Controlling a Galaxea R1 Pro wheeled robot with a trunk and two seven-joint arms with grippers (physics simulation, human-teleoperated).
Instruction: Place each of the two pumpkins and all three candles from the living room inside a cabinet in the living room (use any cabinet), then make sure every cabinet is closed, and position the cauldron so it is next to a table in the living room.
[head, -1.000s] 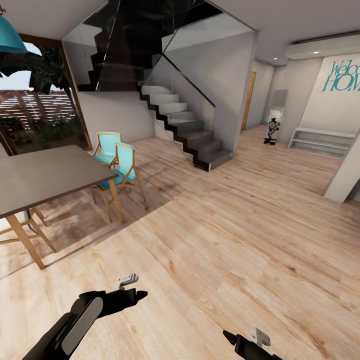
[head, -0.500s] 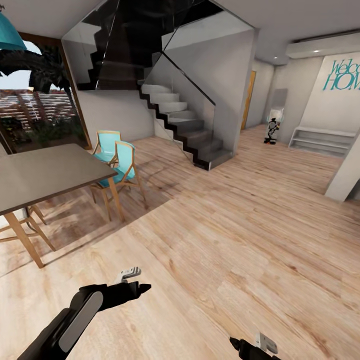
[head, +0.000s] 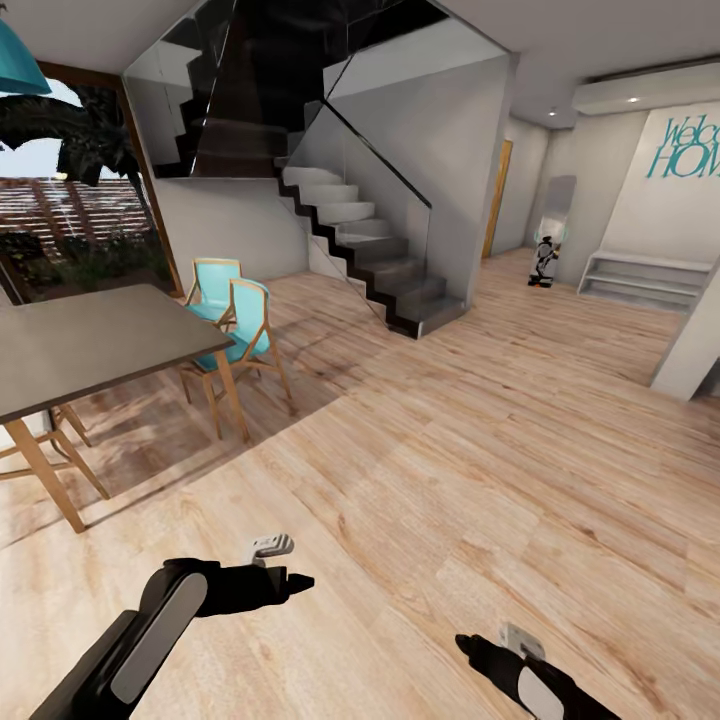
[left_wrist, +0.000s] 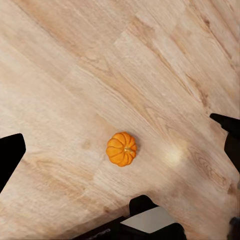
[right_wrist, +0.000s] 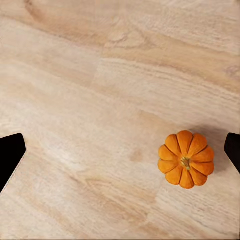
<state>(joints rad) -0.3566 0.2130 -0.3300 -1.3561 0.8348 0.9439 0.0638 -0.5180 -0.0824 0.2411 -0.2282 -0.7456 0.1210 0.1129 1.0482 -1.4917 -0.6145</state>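
Your arms dropped lower vs 1 s ago; left gripper (head: 295, 578) & right gripper (head: 470, 643) both spread, empty (pumpkin (right_wrist: 186, 159) below on floor (head: 450, 470)). Grab next.

Ahead of me lies open floor (head: 450, 470). A table (head: 90, 345) stands to my left, with two chairs (head: 235, 320) at its far end. Behind them a staircase (head: 370, 250) climbs leftward against the back wall. A shelf (head: 640, 280) sits far off to the right. My left gripper (head: 285, 565) and right gripper (head: 480, 645) hang low before me, well apart. A pumpkin (left_wrist: 121, 149) rests on the floor beneath my left gripper, and a pumpkin (right_wrist: 186, 159) lies on the boards below my right.
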